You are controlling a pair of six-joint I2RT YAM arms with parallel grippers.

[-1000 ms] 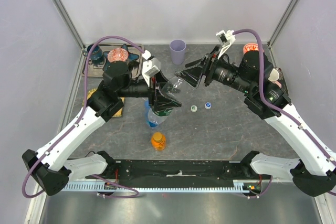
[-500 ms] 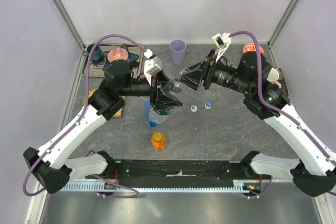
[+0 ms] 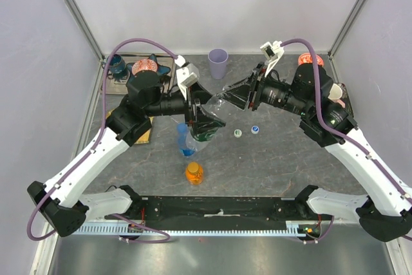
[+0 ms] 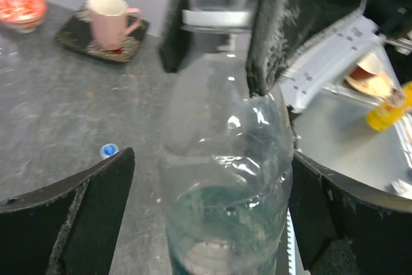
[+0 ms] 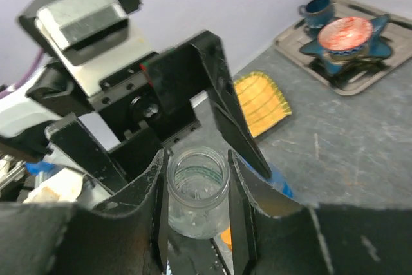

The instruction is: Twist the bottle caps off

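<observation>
Pinching the bare, capless neck of the green-label bottle (image 3: 212,105), the right gripper (image 3: 226,95) is pressing both fingers against the open mouth, as the right wrist view is showing. The left gripper (image 3: 206,119) is straddling the body, which is hanging tilted above the table (image 3: 277,159). One finger is touching it and a gap is showing at the other, so I cannot tell its hold, nor any liquid inside. The overhead view is showing the white-and-green cap (image 3: 237,132) lying beside the blue cap (image 3: 255,129), the blue-label bottle (image 3: 185,141) underneath and the capped orange bottle (image 3: 194,172) nearer. The left wrist view is adding a pink mug (image 4: 109,20).
</observation>
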